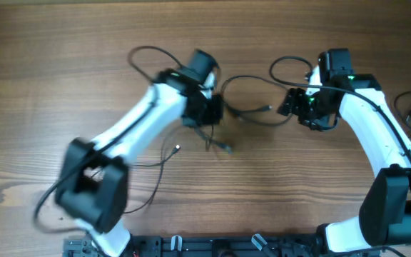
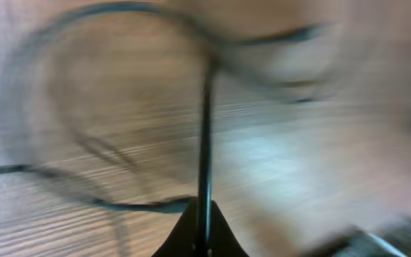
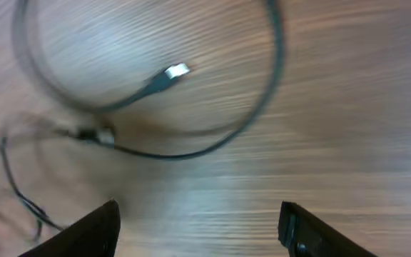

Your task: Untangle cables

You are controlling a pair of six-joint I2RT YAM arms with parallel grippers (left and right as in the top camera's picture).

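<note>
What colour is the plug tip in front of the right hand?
Plug tip: silvery; clearest in the right wrist view.

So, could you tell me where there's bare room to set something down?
Free: the table left of the left arm, and the near side between it and the right arm. Crowded: the centre, cables between left gripper and right gripper.
</note>
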